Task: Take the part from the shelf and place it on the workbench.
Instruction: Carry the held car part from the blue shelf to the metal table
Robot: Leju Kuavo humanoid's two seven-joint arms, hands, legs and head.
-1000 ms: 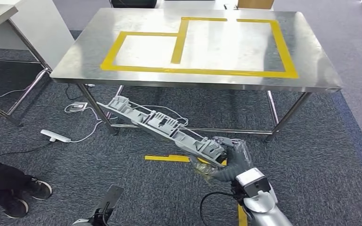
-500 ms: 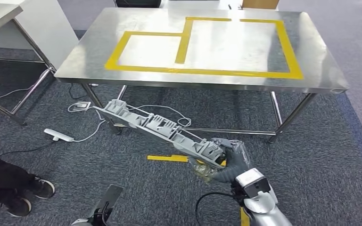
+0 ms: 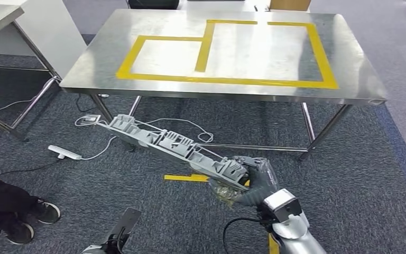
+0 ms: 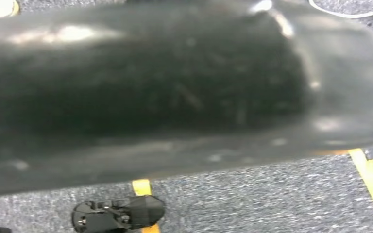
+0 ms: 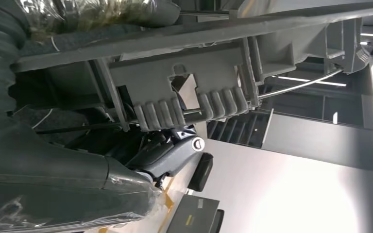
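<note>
One person's legs and dark shoes sit at your far left, on the grey carpet. Beside them you have a white power strip with its cables, lying on the floor near a workbench leg.

Item, left hand: you see dark parts at the lower edge of the head view, and the left wrist view is blurred, so you cannot tell how its fingers lie.

Item, part: one long grey plastic moulding with ribs and clips, held in the air, below and in front of the workbench, slanting up toward your left. It is not on the bench.

Item, right hand: wrapped around the part's near end, clear film over it; the right wrist view shows the part close against it.

Item, workbench top: yellow tape outlines.
</note>
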